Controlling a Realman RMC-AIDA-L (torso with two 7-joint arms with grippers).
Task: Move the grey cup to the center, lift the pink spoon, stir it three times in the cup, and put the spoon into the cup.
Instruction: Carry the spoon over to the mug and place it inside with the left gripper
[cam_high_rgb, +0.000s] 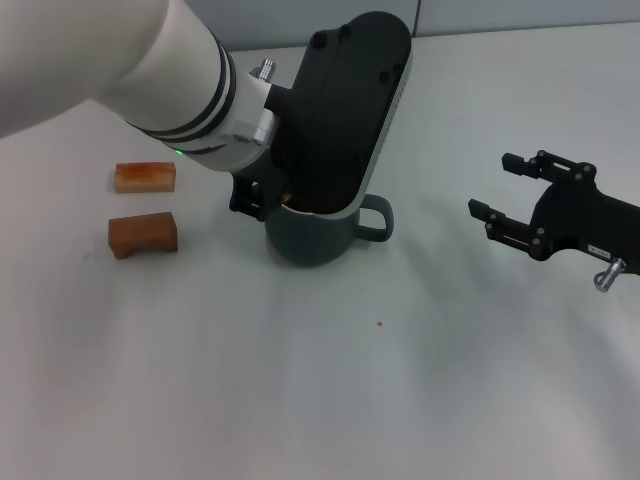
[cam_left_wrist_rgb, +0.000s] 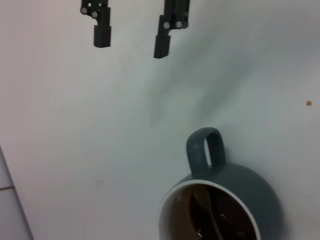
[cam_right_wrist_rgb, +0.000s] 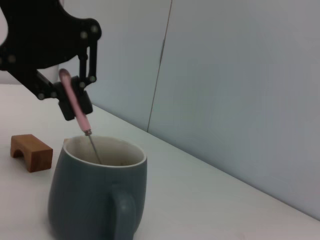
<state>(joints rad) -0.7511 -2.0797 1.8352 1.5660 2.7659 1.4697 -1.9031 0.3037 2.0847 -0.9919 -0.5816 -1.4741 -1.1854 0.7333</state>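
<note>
The grey cup (cam_high_rgb: 318, 238) stands on the white table with its handle toward my right arm. It holds dark liquid, as the left wrist view (cam_left_wrist_rgb: 227, 197) shows. My left gripper (cam_right_wrist_rgb: 70, 100) hangs just above the cup's rim and is shut on the pink spoon (cam_right_wrist_rgb: 76, 106). The spoon is tilted, and its thin metal stem dips into the cup (cam_right_wrist_rgb: 97, 192). In the head view my left wrist hides the spoon. My right gripper (cam_high_rgb: 497, 187) is open and empty to the right of the cup, apart from it. It also shows in the left wrist view (cam_left_wrist_rgb: 131, 47).
Two brown wooden blocks (cam_high_rgb: 145, 177) (cam_high_rgb: 143, 234) lie to the left of the cup. One of them shows in the right wrist view (cam_right_wrist_rgb: 31, 151). A small dark speck (cam_high_rgb: 379, 323) lies on the table in front of the cup. A wall stands behind the table.
</note>
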